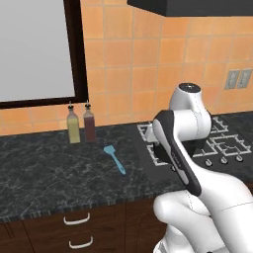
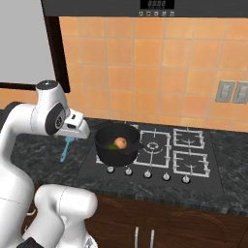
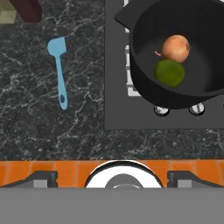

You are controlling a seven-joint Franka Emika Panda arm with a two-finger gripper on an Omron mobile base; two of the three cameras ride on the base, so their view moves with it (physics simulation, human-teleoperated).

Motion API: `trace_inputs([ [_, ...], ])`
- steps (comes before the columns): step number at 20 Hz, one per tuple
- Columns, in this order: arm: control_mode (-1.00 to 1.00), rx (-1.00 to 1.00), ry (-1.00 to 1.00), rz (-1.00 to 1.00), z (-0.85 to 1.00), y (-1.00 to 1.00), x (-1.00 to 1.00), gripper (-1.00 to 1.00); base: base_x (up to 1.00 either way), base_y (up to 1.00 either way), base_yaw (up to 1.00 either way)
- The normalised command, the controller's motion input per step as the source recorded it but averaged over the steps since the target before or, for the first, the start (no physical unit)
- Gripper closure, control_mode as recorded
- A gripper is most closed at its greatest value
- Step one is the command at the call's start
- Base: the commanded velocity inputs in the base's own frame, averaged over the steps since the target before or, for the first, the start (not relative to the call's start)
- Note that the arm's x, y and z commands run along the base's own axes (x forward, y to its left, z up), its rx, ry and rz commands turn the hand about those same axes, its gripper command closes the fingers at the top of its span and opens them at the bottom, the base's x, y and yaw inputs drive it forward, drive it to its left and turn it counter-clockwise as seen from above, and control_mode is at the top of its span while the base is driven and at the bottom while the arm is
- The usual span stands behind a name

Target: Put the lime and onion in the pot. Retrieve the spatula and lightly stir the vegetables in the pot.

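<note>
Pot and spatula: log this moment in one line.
lime, onion: in pot | spatula: on counter | tool: open, empty

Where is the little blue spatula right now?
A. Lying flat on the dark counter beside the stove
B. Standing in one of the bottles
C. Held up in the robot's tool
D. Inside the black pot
A. The spatula lies flat on the dark counter, to the side of the stove, apart from the pot, which holds just the onion and the lime.

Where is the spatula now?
In the left base view the spatula lies flat on the counter, between the bottles and the stove.
</note>
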Motion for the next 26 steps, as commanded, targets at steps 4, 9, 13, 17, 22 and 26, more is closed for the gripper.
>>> trace_inputs([
  [4,1.00,0.00,0.00,0.00,0.00,0.00,0.00,-1.00,0.12,0.09,0.00],
  [9,-1.00,-0.03,0.06,0.02,-0.43,0.43,0.07,-1.00,0.02,0.04,0.00],
  [13,-1.00,-0.02,0.20,0.05,-0.55,0.69,0.20,-1.00,0.00,0.00,0.00],
  [17,-1.00,-0.01,0.14,0.00,-0.21,0.14,0.23,-1.00,0.00,0.00,0.00],
  [22,-1.00,0.01,0.02,0.03,-0.36,0.34,0.48,-1.00,0.00,0.00,0.00],
  [26,-1.00,0.02,0.02,0.05,-0.40,0.47,0.52,-1.00,0.00,0.00,0.00],
])
